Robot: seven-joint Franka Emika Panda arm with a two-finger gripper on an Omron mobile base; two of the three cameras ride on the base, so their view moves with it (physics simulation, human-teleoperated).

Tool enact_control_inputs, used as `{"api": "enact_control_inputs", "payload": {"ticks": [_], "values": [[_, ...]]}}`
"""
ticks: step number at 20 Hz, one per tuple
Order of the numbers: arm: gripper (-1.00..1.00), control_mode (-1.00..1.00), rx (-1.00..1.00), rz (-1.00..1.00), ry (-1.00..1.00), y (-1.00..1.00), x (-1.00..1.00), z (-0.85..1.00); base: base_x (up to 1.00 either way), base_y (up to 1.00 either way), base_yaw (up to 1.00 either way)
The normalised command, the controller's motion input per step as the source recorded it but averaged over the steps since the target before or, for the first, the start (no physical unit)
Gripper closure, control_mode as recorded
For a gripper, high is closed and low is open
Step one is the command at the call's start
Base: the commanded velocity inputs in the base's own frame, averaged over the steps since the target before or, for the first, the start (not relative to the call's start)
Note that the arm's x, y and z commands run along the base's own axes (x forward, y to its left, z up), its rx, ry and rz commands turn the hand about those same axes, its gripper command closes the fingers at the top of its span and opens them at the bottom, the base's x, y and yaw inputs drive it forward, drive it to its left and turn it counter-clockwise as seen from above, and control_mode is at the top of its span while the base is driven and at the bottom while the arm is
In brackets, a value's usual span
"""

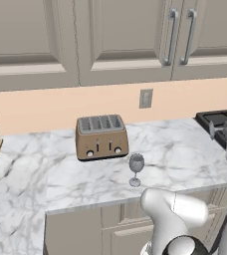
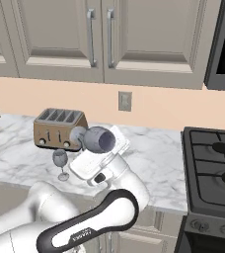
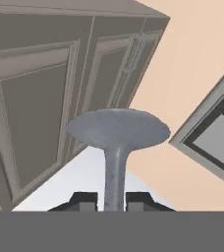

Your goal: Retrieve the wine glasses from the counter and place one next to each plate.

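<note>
Left base view: one wine glass [image 1: 136,169] stands upright on the counter [image 1: 185,154], near its front edge, just in front of the toaster [image 1: 101,136].

Right base view: a second glass [image 2: 98,140] lies tilted at the hand, above the counter, near the toaster.

Hand view: the gripper [image 3: 111,201] is clamped on that glass's stem, foot pointing away toward the wall cabinets [image 3: 45,98]. Judgement: carry it level and slowly; the thin stem could slip.

Bare marble counter [image 1: 185,154] right of wine glass [image 1: 136,169], toaster [image 1: 101,136] close behind it, stove [image 2: 218,163] far right
</note>
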Motion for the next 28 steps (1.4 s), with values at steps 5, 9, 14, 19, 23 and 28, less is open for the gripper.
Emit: {"api": "enact_control_inputs", "payload": {"ticks": [5,9,14,19,23,28], "values": [[1.0,-1.0,-0.19,0.26,-0.28,0.29,-0.7,0.79,0.0,0.0,0.0],[1.0,-1.0,-0.26,0.22,-0.27,0.24,-0.96,0.42,0.0,0.0,0.0],[1.0,-1.0,-0.29,0.05,-0.15,0.5,-0.45,0.15,0.0,0.0,0.0],[1.0,1.0,0.0,0.0,0.0,0.0,0.0,0.0,0.03,-0.13,0.0],[1.0,1.0,0.0,0.0,0.0,0.0,0.0,0.0,0.0,-0.62,0.0],[1.0,1.0,0.0,0.0,0.0,0.0,0.0,0.0,-0.3,-0.56,-0.47]]}}
